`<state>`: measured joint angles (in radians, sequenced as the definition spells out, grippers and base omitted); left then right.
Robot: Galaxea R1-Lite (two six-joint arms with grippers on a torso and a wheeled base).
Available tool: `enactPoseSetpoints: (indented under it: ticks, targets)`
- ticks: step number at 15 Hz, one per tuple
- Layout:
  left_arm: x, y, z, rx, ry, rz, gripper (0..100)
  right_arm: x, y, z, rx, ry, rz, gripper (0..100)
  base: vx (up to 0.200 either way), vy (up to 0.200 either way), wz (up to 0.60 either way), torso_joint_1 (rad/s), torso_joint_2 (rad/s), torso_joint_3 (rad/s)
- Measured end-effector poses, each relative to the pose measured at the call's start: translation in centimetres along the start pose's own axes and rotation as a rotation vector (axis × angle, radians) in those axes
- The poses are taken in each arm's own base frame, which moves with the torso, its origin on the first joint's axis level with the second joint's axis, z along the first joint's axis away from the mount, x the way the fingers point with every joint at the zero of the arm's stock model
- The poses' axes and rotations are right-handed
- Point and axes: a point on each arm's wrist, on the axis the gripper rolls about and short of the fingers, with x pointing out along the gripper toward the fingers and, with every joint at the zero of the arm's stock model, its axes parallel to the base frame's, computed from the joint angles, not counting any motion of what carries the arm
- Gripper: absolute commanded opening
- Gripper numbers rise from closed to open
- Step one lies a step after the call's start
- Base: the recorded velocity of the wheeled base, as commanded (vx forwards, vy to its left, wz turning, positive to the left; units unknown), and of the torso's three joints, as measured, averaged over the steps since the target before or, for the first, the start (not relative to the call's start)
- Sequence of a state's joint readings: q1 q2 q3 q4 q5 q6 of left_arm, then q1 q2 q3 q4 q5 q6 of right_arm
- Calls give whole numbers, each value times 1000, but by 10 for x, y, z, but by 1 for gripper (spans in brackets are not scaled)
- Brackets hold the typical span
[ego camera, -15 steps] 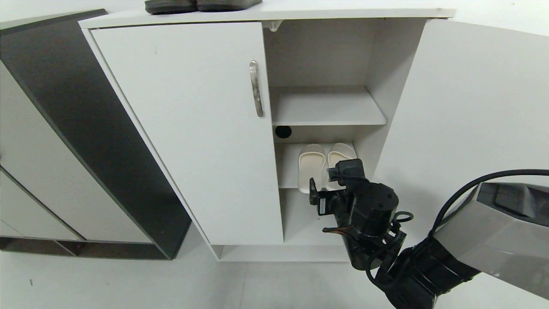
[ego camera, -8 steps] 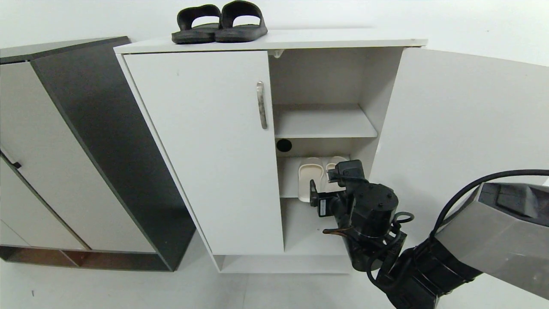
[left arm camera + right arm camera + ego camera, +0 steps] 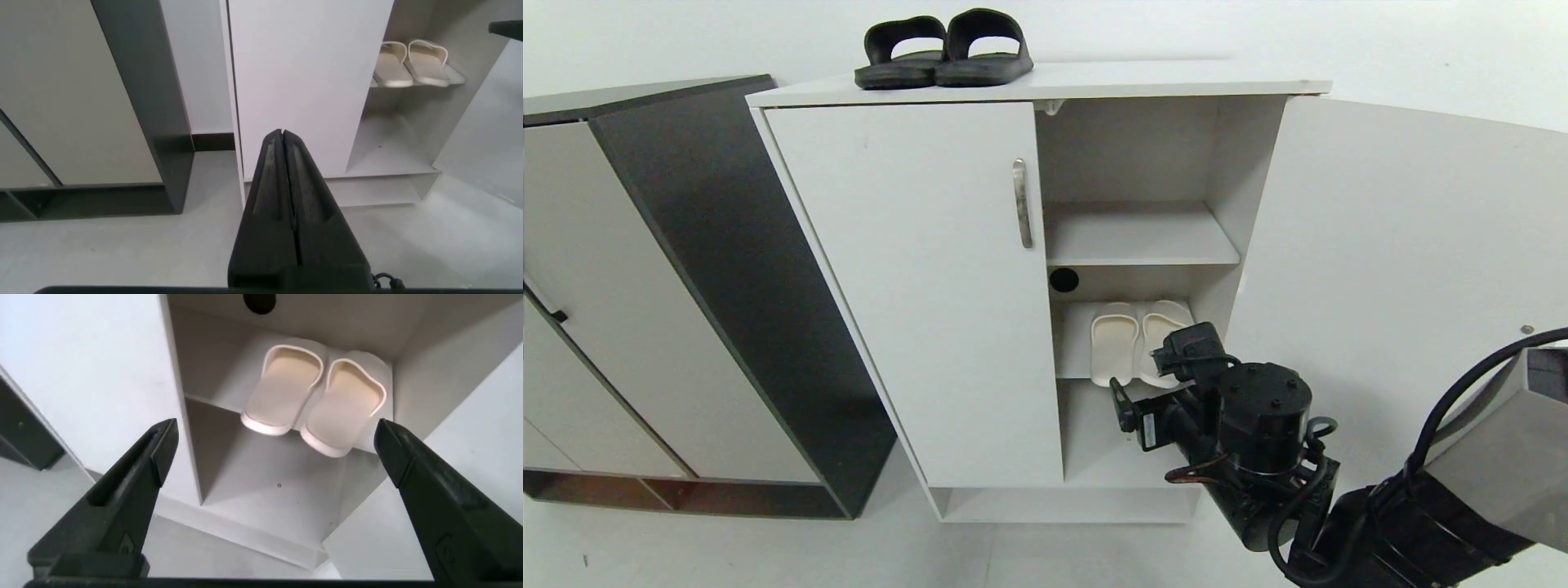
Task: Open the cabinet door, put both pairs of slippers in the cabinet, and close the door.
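Now the black slippers (image 3: pixel 943 51) sit on top of the cabinet (image 3: pixel 915 286), and the white pair (image 3: pixel 1139 339) lies on its middle shelf (image 3: pixel 1072 347). The black ones are probably light, bendy foam, so pinch both straps (image 3: pixel 907 23) together. The right tool (image 3: pixel 276 431) gapes wide and empty; the left tool (image 3: pixel 282 140) is closed on nothing.

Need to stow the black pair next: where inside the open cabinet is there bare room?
The upper shelf, between the closed left door and the right wall, is bare. The bottom compartment, under the white slippers, is bare too, but the right gripper hangs before it. The middle shelf is partly bare: the slippers sit toward its right, leaving a bare stretch to their left.
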<state>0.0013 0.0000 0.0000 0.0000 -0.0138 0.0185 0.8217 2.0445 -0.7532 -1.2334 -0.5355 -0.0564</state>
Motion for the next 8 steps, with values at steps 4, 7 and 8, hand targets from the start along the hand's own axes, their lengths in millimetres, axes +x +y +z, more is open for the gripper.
enactPoseSetpoints:
  ticks: [4, 7, 8]
  targets:
    - [0, 0, 0, 0, 0, 0, 0, -1, 0, -1, -3, 3, 0, 100, 0, 100, 0, 5, 1, 2]
    - [0, 0, 0, 0, 0, 0, 0, -2, -1, -2, -5, 7, -2, 100, 0, 200, 0, 2, 6, 2]
    - [0, 0, 0, 0, 0, 0, 0, -3, -1, -4, -9, 12, 0, 100, 0, 200, 0, -2, 7, 2]
